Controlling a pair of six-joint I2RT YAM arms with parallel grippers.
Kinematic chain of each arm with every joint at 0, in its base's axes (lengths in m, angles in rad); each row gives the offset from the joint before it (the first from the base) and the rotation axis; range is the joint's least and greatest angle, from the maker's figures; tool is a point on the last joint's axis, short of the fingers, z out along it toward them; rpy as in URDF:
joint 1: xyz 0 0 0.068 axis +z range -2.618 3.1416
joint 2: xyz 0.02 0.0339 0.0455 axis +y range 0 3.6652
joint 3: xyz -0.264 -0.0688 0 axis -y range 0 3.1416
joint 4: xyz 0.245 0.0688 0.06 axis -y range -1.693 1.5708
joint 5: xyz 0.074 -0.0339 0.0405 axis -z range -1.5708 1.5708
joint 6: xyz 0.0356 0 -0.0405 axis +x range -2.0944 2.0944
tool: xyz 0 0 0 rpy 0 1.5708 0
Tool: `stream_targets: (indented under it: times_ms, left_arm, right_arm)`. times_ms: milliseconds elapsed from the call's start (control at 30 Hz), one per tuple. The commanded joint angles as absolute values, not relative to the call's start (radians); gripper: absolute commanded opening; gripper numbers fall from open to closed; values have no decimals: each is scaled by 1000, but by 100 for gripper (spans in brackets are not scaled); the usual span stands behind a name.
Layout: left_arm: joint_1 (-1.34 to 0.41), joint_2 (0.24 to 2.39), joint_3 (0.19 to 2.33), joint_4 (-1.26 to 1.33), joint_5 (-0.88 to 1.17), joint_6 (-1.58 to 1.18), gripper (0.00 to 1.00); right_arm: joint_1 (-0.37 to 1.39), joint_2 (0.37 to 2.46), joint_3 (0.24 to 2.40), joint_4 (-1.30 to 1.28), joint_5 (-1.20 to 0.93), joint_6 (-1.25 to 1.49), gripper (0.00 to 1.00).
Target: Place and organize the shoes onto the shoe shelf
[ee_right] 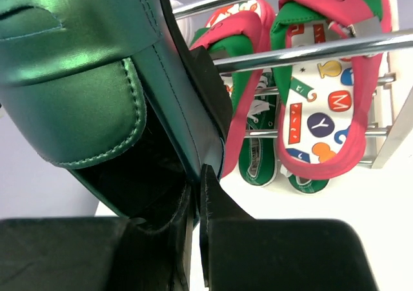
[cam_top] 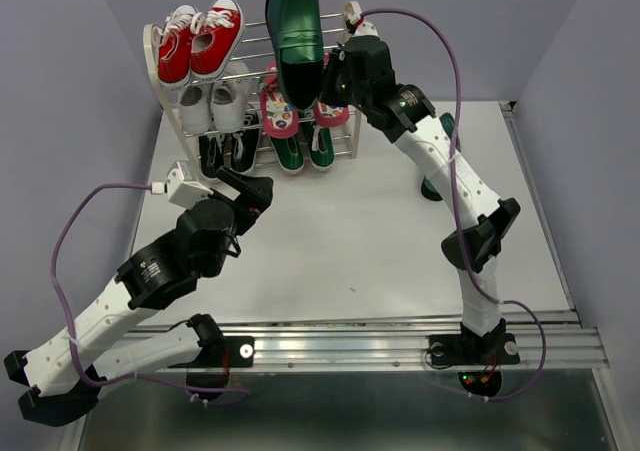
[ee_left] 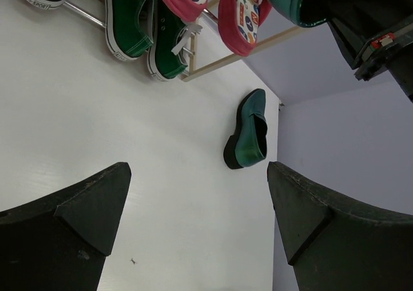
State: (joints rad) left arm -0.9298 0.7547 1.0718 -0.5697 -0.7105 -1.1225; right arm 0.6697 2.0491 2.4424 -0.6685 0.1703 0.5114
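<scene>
the step in hand looks like shelving the first glossy dark teal pointed dress shoe [cam_top: 297, 31]. the right gripper [ee_right: 199, 191] pinches the thin side wall of the shoe's opening, one finger inside and one outside. it holds the shoe high over the right part of the small cream-framed shoe shelf with thin chrome rods [cam_top: 153, 51].

the green sneakers with white laces [cam_top: 305, 149] sit on the bottom tier, and the pink-red patterned flip-flops [cam_top: 280, 109] sit on the middle one. the top tier carries the red canvas sneakers [cam_top: 200, 41] at its left, so the rods beside them seem the likely spot. the next move calls for levelling the shoe and lowering it so the sole spans the rods (a narrow sole could slip between them). only then should the grip let go.

the left gripper [ee_left: 197, 200] is spread wide, holds nothing, and sits high over the white table [cam_top: 350, 251] in front of the shelf.

the second teal dress shoe [ee_left: 248, 136] lies on the table, well apart from the shelf. the left wrist view shows it whole, while the top view half hides it behind the right forearm. only the right wrist view shows the pinch itself, and only the top view shows the three tiers together.
</scene>
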Motion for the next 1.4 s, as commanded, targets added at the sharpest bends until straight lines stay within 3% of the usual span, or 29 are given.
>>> stream_targets:
  times_ms: [0, 567, 867, 1000, 1267, 1367]
  left_arm:
    - [-934, 753, 1081, -545, -773, -1112, 99]
    - [-934, 775, 1062, -503, -770, -1104, 99]
    - [-934, 756, 1034, -485, -765, -1111, 99]
    - [-934, 747, 1025, -479, -762, -1112, 99]
    - [-934, 736, 1023, -491, -772, -1118, 99]
    - [-934, 730, 1023, -509, -778, -1124, 99]
  right_arm:
    - [673, 2002, 2494, -541, 129, 551, 1]
    - [644, 2023, 2540, -402, 173, 591, 6]
    - [644, 2017, 2530, -359, 146, 554, 28]
    - [644, 1997, 2513, -339, 143, 564, 45]
    - [644, 2031, 2483, -256, 112, 606, 44]
    - [644, 2057, 2484, -232, 83, 614, 48]
